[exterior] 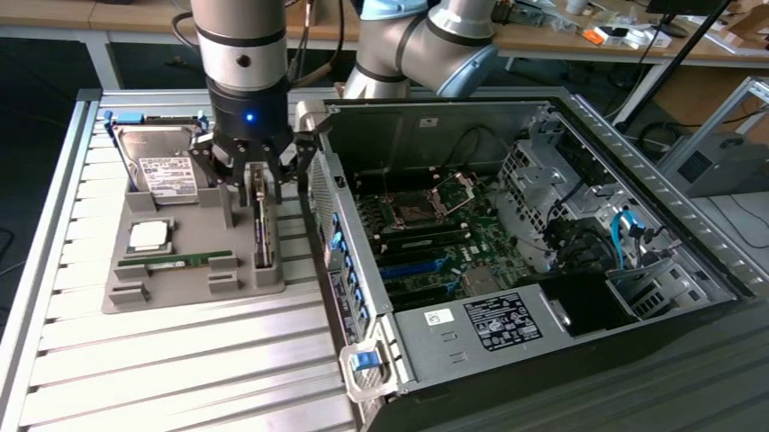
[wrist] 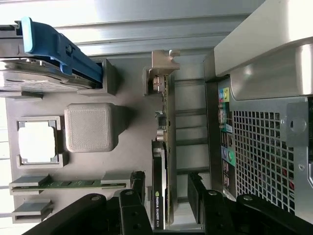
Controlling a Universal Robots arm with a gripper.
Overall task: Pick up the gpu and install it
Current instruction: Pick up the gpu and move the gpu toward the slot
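The gpu (exterior: 262,236) is a thin dark card standing on edge in a slot of the grey holder (exterior: 193,286), beside the computer case. In the wrist view the gpu (wrist: 160,147) runs edge-on, with its silver bracket (wrist: 164,61) at the far end. My gripper (exterior: 257,184) hangs right over the card's end farthest from the bracket. The gripper (wrist: 166,188) is open. One of its black fingers (wrist: 138,182) stands on each side of the card, and neither touches it.
The holder also carries a hard drive (exterior: 162,166) with a white label, a processor chip (exterior: 148,236) and a green memory stick (exterior: 180,259). The open computer case (exterior: 360,297) with its motherboard (exterior: 438,243) lies close at the exterior view's right. Everything rests on a slatted metal table (exterior: 180,360).
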